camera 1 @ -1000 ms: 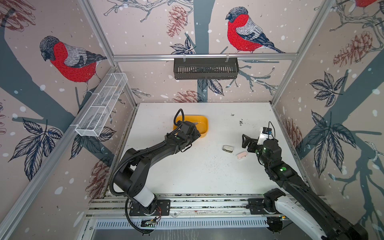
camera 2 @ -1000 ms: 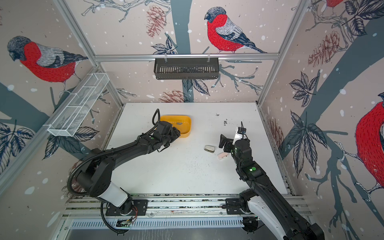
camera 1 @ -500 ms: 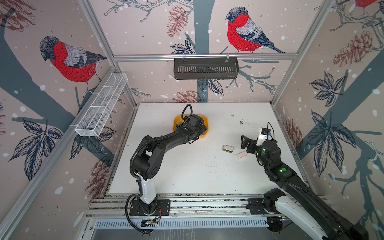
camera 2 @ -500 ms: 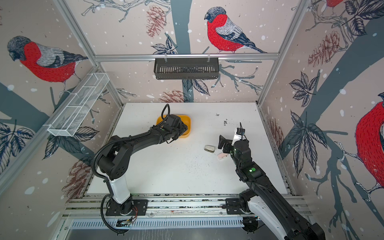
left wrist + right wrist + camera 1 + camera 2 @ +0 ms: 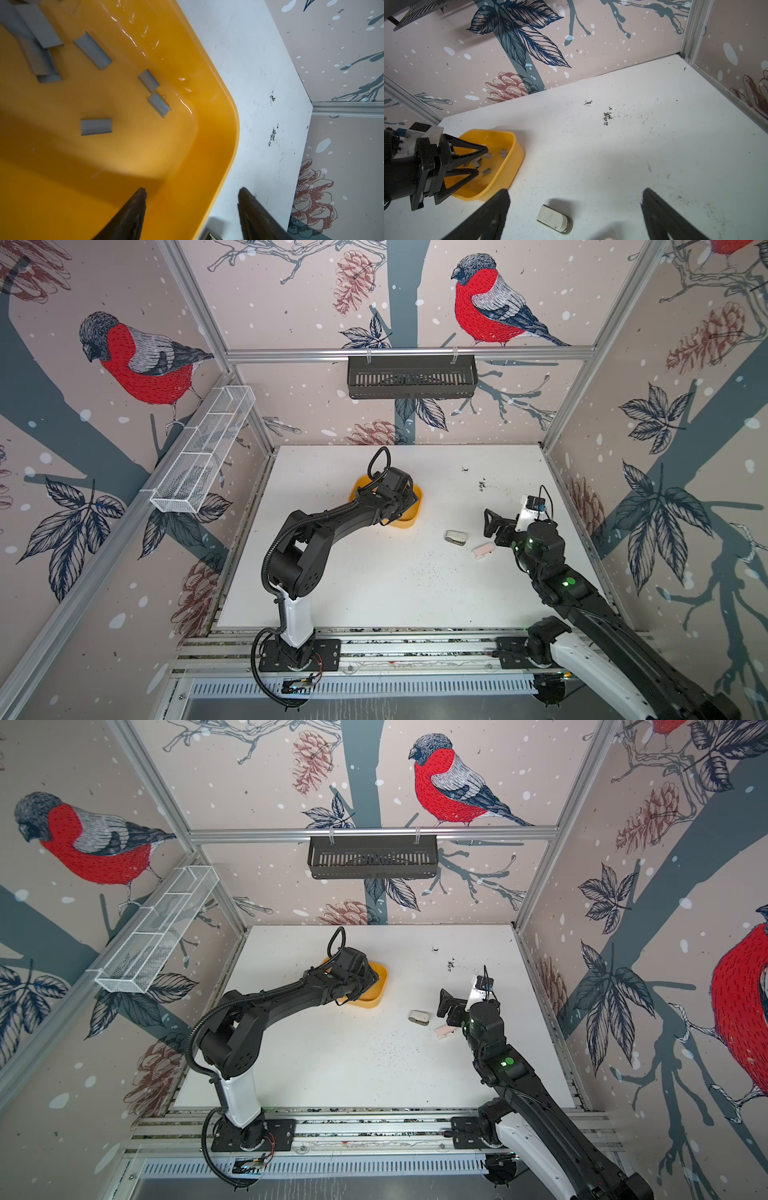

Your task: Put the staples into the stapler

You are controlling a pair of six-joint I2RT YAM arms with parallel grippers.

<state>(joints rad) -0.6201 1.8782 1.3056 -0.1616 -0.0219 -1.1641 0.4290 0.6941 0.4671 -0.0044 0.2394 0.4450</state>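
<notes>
The white worktop (image 5: 374, 585) carries everything and is marked with fine dark specks, more thickly toward its far right corner.

The left arm (image 5: 332, 522) reaches from the front rail to a yellow plastic tray (image 5: 409, 523) that stands in the far middle of the worktop. The wrist of this arm covers much of the tray in both top views. The left claw (image 5: 482, 160) is released: its two fingers stand apart with nothing between them. In the left wrist view one finger (image 5: 135, 207) shows over the inside of the tray and the other over the bare worktop beyond the rim, so the claw (image 5: 192, 190) stands across a rounded corner of the tray (image 5: 218, 145). I cannot tell if it touches the wall.

The right arm (image 5: 552, 572) comes in from the right side. The right claw (image 5: 488, 524) is also released, fully spread and empty, and it hovers over the worktop just beside two mini staplers.

The grey-white mini stapler (image 5: 456, 537) lies on the worktop, between the tray and the right claw. The pink mini stapler (image 5: 483, 551) lies just beside it, nearer to the front and to the right arm. Both are closed, and well apart from the tray.

The staples (image 5: 96, 126) all lie inside the yellow tray: several short grey strips, some single on the tray floor and some piled over each other.
</notes>
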